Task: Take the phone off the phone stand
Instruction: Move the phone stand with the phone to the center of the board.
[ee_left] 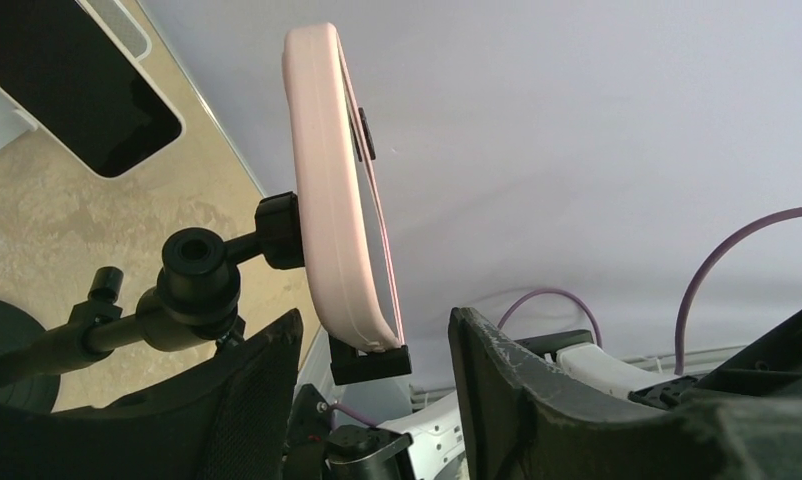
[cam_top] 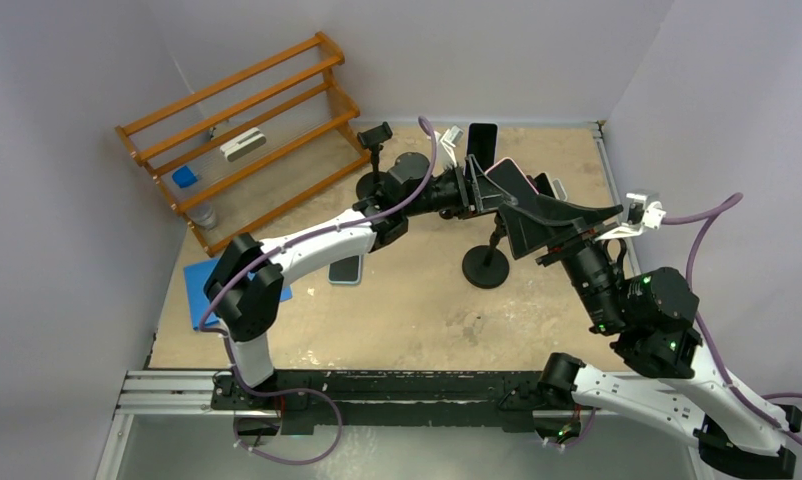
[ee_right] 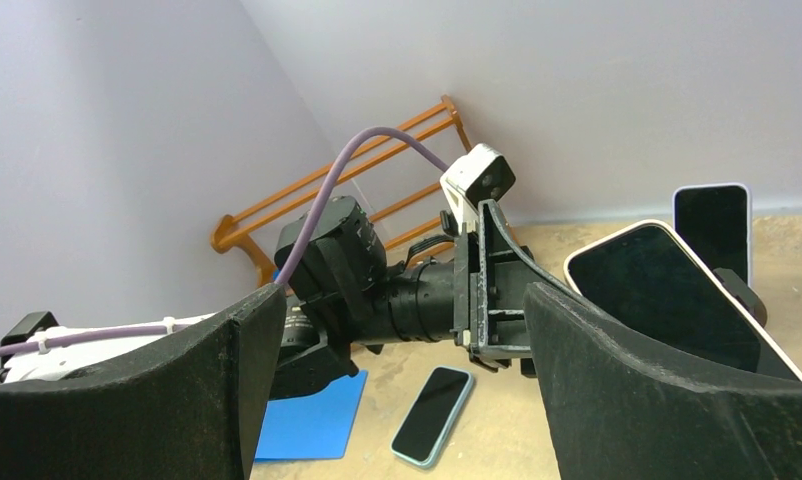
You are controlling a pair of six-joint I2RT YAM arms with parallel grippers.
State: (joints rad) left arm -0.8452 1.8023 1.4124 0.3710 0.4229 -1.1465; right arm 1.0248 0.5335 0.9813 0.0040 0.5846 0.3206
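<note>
The phone point(ee_left: 327, 190), in a pale pink case, stands on edge in the black clamp point(ee_left: 370, 360) of the phone stand point(cam_top: 487, 268). My left gripper point(ee_left: 375, 315) reaches in from the left. Its fingers point(ee_left: 517, 380) straddle the phone's lower end and the clamp, with a gap on each side and no contact showing. In the top view the left gripper point(cam_top: 477, 190) sits right at the phone point(cam_top: 507, 178). My right gripper point(cam_top: 522, 225) hangs wide open just right of the stand, holding nothing. In the right wrist view the phone point(ee_right: 667, 290) lies partly behind the right finger point(ee_right: 657, 390).
A second, empty stand point(cam_top: 377, 160) stands behind the left arm. Another phone point(cam_top: 482, 140) leans upright at the back. A blue-cased phone point(cam_top: 345, 268) lies flat on the table beside a blue mat point(cam_top: 202, 290). A wooden rack point(cam_top: 247, 130) fills the back left corner.
</note>
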